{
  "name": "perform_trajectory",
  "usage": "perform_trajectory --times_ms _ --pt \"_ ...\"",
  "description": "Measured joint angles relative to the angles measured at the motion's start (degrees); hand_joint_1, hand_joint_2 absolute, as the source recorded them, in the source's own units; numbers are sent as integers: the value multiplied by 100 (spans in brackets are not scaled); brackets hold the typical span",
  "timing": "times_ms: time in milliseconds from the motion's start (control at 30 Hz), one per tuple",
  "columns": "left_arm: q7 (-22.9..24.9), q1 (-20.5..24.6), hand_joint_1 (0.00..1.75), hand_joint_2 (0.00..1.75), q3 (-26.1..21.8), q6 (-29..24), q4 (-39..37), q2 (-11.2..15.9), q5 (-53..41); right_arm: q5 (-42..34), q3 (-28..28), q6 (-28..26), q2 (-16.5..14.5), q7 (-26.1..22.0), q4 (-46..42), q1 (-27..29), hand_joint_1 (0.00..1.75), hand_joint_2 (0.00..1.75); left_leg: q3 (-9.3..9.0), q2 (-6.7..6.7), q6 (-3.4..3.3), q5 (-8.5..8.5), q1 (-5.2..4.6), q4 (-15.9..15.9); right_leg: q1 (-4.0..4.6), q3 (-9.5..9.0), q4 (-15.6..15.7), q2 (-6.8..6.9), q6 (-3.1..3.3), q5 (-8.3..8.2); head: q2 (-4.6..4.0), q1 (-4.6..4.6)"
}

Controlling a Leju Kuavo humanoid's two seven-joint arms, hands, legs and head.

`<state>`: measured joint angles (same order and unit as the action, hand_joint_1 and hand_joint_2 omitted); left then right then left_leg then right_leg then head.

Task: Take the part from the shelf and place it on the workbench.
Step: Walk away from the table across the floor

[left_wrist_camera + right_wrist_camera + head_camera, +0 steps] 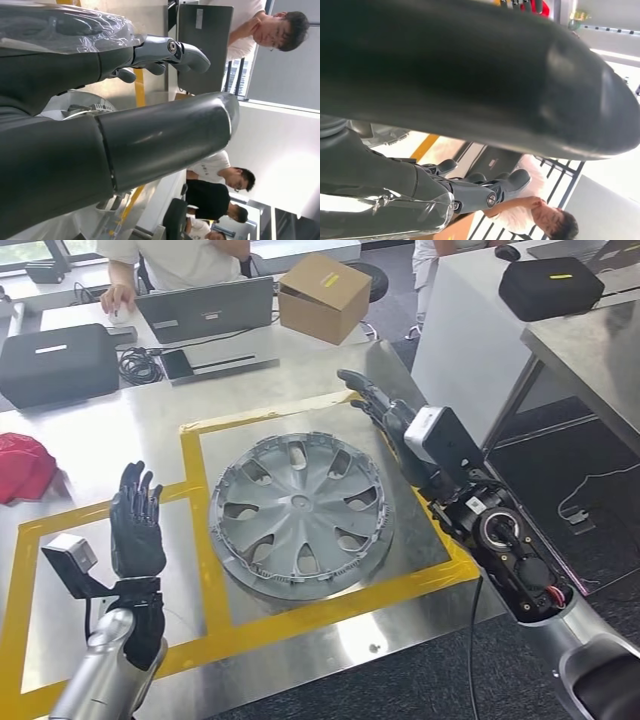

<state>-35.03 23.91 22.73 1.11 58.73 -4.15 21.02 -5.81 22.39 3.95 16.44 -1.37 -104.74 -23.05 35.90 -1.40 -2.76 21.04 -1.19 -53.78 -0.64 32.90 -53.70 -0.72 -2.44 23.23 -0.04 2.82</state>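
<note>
The wheel cover (300, 512) lay flat on the desk (249, 390) inside the yellow tape outline (198, 502), between both empty hands, the left hand (136, 522) and right hand (375, 405) each just beside its rim, fingers spread.

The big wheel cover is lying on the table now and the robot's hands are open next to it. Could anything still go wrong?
Maybe a few things. The right hand hovers close beside the wheel cover, so pulling back carelessly might bump it out of its yellow tape box. The left hand is raised on the other side and could clip the rim too. Behind them, a cardboard box and a laptop sit on the table, so a wide swing could knock those.
</note>
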Motion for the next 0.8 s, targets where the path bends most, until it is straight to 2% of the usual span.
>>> perform_trajectory --times_ms 67,100,200,233,267,300,367,400,433,533,567,633,700,733,767,800 --pt "8 0 0 0 0 -2 31 -1 3 -1 -1 -2 -8 -6 14 -9 0 0 -83 20 -14 -25 47 90 9 14 -83 7 -21 70 0 1" --pt "10 5 0 0 0 -2 42 -3 8 -2 -3 -4 -9 -8 20 -15 0 0 -131 33 -24 -38 77 137 14 89 -274 11 -38 190 0 11" --pt "24 7 0 0 0 1 48 -4 21 -5 -2 -12 -9 -10 51 -16 0 0 -187 53 -34 -37 112 172 -25 612 -1397 24 -107 712 0 70" --pt "27 0 0 0 0 5 48 -4 25 -6 1 -15 -9 -10 62 -7 0 0 -188 54 -26 -31 120 167 -50 744 -1655 27 -133 780 0 85" --pt "27 -5 0 0 0 14 48 -4 28 -7 2 -18 -9 -11 73 -1 0 0 -188 55 -9 -21 134 154 -77 769 -1690 31 -160 734 0 93" --pt "27 -8 0 0 0 28 48 -4 32 -7 2 -20 -9 -13 79 2 0 0 -188 54 17 -4 156 129 -104 669 -1480 36 -188 581 0 103" --pt "25 -1 0 0 0 63 48 -3 39 -8 2 -28 -9 -16 86 -1 0 0 -176 46 104 53 200 38 -149 260 -665 42 -262 206 0 136" --pt "25 6 0 0 0 79 48 -1 44 -8 4 -31 -9 -17 90 -3 0 0 -158 40 151 80 209 -23 -158 90 -345 25 -263 99 0 165" --pt "22 14 0 0 0 93 48 1 49 -8 6 -34 -9 -17 97 -3 0 0 -136 32 196 91 205 -63 -157 -4 -168 6 -244 61 0 176" --pt "15 24 0 0 0 114 46 9 58 -16 23 -35 -10 -22 125 -8 0 0 -89 25 291 75 202 -91 -136 -2 -157 -27 -108 45 0 126" --pt "15 29 0 0 0 114 46 13 65 -25 32 -28 -11 -29 135 -25 0 0 -60 39 316 128 208 -150 -138 6 -157 -24 -70 29 0 101" --pt "12 50 0 0 0 114 46 20 81 -48 46 -4 -17 -47 161 -80 0 0 144 74 356 430 213 -611 -146 25 -147 -7 5 0 0 44" --pt "9 62 0 0 0 113 43 26 97 -63 57 13 -29 -57 196 -120 0 0 510 89 374 834 211 -1439 -124 66 -147 10 55 -24 0 -4" --pt "8 59 0 0 0 113 41 29 102 -66 65 16 -35 -59 214 -128 0 0 643 89 369 944 210 -1748 -109 87 -147 16 72 -35 0 -14" --pt "8 55 0 0 0 112 38 32 108 -68 74 18 -41 -61 232 -131 0 0 681 89 354 958 208 -1865 -94 105 -148 20 83 -47 0 -19" --pt "8 53 0 0 0 112 36 33 109 -68 82 20 -46 -62 247 -133 0 0 586 89 326 863 203 -1722 -80 117 -148 22 90 -58 0 -23"
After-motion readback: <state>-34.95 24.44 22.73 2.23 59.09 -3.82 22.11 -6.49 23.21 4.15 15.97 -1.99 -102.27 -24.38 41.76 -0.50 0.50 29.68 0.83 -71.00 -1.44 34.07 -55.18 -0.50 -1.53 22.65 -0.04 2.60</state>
